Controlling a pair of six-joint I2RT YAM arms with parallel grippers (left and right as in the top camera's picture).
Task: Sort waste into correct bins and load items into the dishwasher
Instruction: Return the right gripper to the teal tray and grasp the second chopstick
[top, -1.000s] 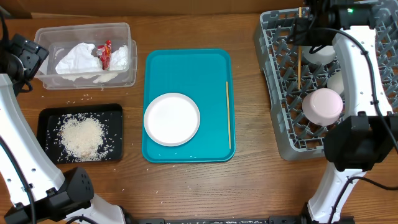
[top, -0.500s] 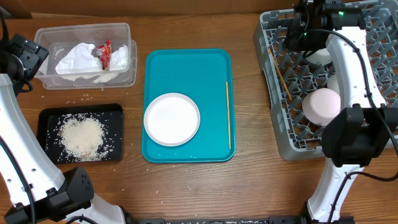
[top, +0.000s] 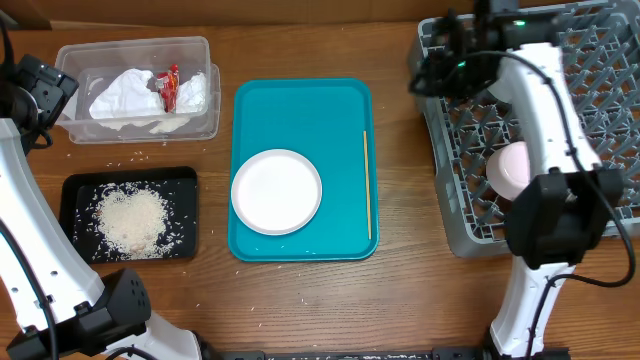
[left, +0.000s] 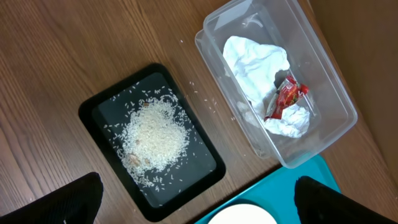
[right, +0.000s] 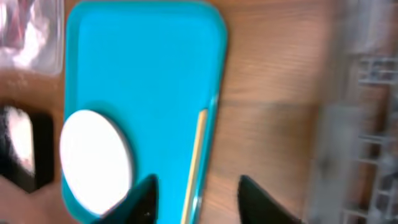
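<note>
1. The thin wooden chopstick (top: 367, 185) lies on the large teal plastic tray (top: 300, 100), just inside its right edge, with its long axis parallel to that edge.
2. The right gripper (right: 198, 186) is nearer, over the grey plastic dish rack (top: 600, 60). Its jaws are released and empty, and the chopstick lies to their left.
3. The left gripper (left: 199, 205) hangs well apart, its jaws spread and empty.

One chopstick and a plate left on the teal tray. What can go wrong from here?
The thin wooden chopstick lies right beside the raised rim of the teal plastic tray; the right end effector may clip the rim or miss.
The round white plate lies flat, leaving little edge to pinch.
</note>
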